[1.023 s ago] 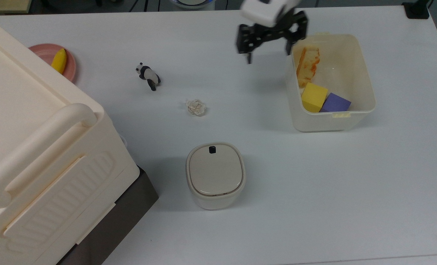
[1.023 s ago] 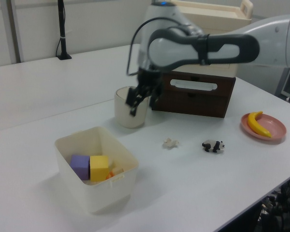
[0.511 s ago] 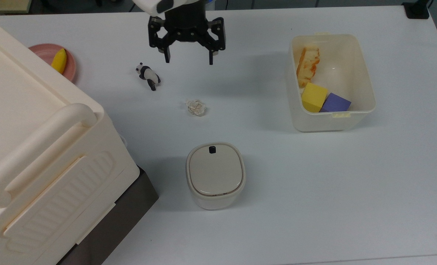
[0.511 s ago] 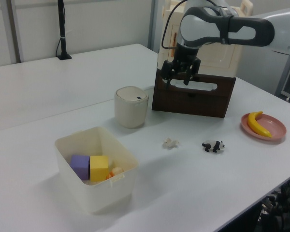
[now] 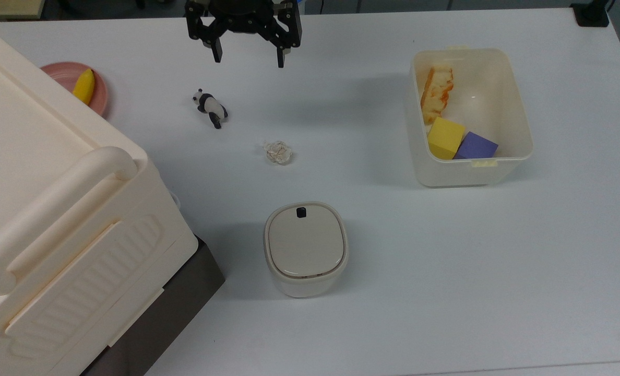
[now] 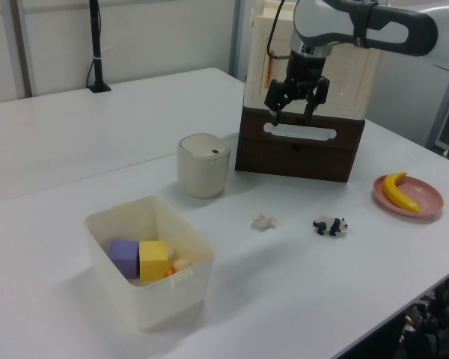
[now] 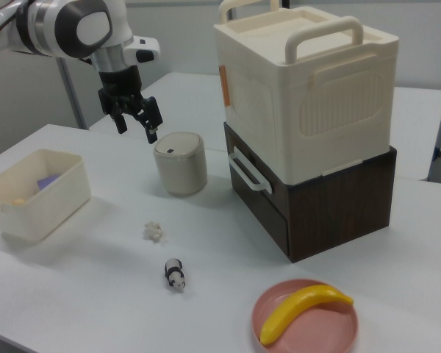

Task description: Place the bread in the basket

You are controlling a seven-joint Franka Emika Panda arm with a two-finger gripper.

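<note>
The bread (image 5: 437, 93) lies inside the basket (image 5: 522, 122), tilted against the wall on the top view's left; its orange top peeks out in the left view (image 6: 178, 265). The basket (image 6: 159, 301) also holds a yellow block (image 5: 444, 137) and a purple block (image 5: 476, 146). My gripper (image 5: 249, 59) hangs open and empty above the table's far edge, well off to the top view's left of the basket. In the left view the gripper (image 6: 292, 118) is high in front of the big box. In the right view the gripper (image 7: 137, 132) hovers up and to the left of the small bin, with the basket (image 7: 44, 207) at the right view's left.
A toy panda (image 5: 211, 108) and a crumpled clear scrap (image 5: 278, 152) lie mid-table. A small lidded bin (image 5: 305, 248) stands nearer the front. A large cream box with handle (image 5: 54, 209) sits at the top view's left, beside a pink plate (image 5: 101, 98) with a banana (image 5: 84, 86).
My open gripper has swung away from the basket's edge toward the top view's left and far side, rising. The bread stays in the basket.
</note>
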